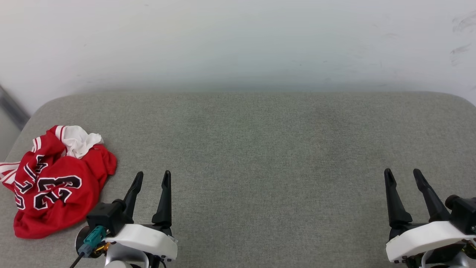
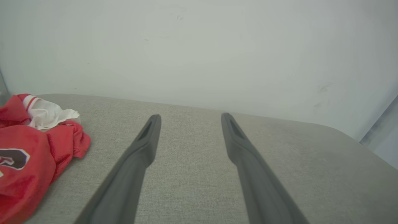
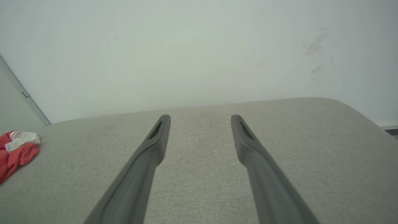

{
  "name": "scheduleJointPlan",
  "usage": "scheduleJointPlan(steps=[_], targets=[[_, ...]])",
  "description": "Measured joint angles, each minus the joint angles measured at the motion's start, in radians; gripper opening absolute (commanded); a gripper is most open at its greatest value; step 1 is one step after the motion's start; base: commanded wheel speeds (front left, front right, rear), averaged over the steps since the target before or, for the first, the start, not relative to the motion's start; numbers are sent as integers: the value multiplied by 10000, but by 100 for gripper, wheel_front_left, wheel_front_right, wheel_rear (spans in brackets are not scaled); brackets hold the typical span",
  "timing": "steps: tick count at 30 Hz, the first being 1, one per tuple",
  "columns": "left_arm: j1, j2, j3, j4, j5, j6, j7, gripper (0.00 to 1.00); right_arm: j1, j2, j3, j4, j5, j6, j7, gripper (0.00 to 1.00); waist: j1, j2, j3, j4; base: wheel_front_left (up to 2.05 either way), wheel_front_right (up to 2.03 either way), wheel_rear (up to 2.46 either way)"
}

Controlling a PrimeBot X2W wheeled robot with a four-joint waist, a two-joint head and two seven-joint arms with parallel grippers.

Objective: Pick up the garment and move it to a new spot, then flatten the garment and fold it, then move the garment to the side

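Note:
The garment lies crumpled at the left end of the grey cushioned surface, a red jersey with a white sleeve bunched on top and a black number 23 showing. The left wrist view has the garment at its left edge, and the right wrist view catches the garment far off to the left. My left gripper stands open just right of the jersey, not touching it. My right gripper is open over bare fabric at the lower right. Nothing sits between either pair of fingers.
The grey surface has rounded far corners and ends against a pale wall. A grey strip runs down the wall at the far left, and the jersey reaches close to the surface's left edge.

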Motion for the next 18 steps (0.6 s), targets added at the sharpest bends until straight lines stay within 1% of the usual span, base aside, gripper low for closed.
scheduleJointPlan(steps=[18], targets=[[-13, -44, -67, 209, 1260, 31, -337, 100, 91, 0, -13, -219, -1158, 0, 44, 100, 0, 0, -14, 7, 0, 0, 0]])
